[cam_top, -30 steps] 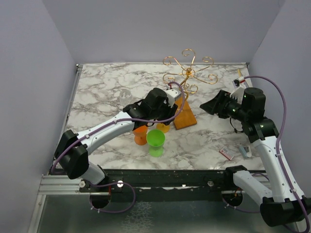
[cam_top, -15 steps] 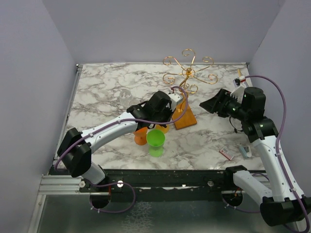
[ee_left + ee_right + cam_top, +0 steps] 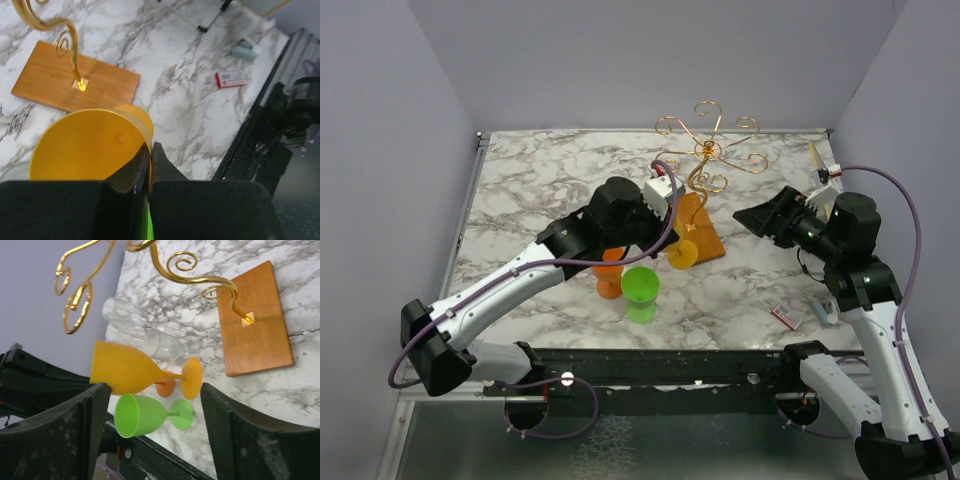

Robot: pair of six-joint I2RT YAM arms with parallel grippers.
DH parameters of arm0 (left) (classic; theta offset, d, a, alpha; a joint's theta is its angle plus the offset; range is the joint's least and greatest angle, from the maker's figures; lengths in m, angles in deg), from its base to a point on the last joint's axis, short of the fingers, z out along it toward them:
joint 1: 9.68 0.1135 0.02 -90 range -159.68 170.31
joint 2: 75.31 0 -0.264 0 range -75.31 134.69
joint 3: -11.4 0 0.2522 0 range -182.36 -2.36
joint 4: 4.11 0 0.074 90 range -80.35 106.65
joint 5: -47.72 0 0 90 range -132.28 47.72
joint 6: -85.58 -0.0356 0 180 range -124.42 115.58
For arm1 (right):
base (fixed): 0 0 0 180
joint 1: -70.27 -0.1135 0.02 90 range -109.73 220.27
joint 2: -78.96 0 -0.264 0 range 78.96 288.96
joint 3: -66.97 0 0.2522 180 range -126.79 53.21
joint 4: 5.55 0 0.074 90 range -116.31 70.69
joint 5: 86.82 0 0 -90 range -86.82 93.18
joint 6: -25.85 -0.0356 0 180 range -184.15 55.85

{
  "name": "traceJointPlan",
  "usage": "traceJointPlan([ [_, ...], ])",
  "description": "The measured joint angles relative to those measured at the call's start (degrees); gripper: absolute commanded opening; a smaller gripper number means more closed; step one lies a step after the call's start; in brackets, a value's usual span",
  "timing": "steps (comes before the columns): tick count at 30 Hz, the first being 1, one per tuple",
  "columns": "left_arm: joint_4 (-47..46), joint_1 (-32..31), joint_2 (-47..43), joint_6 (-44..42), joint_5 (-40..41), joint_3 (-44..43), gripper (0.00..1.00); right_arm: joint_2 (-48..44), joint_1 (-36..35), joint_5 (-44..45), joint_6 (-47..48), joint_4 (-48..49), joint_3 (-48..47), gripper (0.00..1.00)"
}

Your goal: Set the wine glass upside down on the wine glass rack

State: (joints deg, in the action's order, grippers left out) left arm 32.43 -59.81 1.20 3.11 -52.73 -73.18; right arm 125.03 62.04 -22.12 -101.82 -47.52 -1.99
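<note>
Since last check, the yellow wine glass (image 3: 127,372) is raised off the counter (image 3: 540,180) at frame centre, its rim pinched in the left gripper (image 3: 150,150) jaws. Upright; inversion outstanding. The right gripper (image 3: 760,217) jaws are spread.

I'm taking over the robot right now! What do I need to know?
Left gripper: jaws shut on the rim of the yellow wine glass, held tilted above the table beside the rack and its wooden base.
Right gripper: open, empty, hovering right of the rack.
Done: glass picked up.
Left: turn it upside down and hang it on a gold curl.
Mind the green glass standing just below.
</note>
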Motion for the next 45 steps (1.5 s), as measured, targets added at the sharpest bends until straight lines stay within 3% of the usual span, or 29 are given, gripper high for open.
traceJointPlan([
  [2,-1.4,0.0,-3.23,0.85,-2.38,0.0,0.0,-1.51,0.0,-0.02,-1.92,0.57,0.04,0.87],
  [11,-9.62,-0.26,-13.97,5.33,-11.82,0.07,0.0,-9.9,0.0,0.0,-8.02,6.93,-0.35,0.94],
  [19,-24.98,-0.26,-18.49,10.32,-13.38,0.57,0.0,-10.84,0.0,0.15,-11.89,17.44,-1.99,1.0],
  [29,-46.42,-0.24,-12.92,15.54,-8.35,-0.85,0.0,-6.4,0.0,1.2,-21.62,36.5,-1.97,1.0],
  [38,-61.51,-0.26,-3.58,16.68,-3.1,-5.99,0.0,-2.36,0.0,5.57,-29.27,44.81,-1.97,1.0],
  [41,-66.53,-0.37,-1.07,17.05,-2.64,-6.78,0.0,-1.36,0.0,6.91,-31.06,47.19,-2.32,0.96],
  [45,-71.63,-0.96,2.4,17.57,-2.03,-8.46,0.0,2.14,0.0,7.63,-32.0,47.8,-8.02,0.83],
])
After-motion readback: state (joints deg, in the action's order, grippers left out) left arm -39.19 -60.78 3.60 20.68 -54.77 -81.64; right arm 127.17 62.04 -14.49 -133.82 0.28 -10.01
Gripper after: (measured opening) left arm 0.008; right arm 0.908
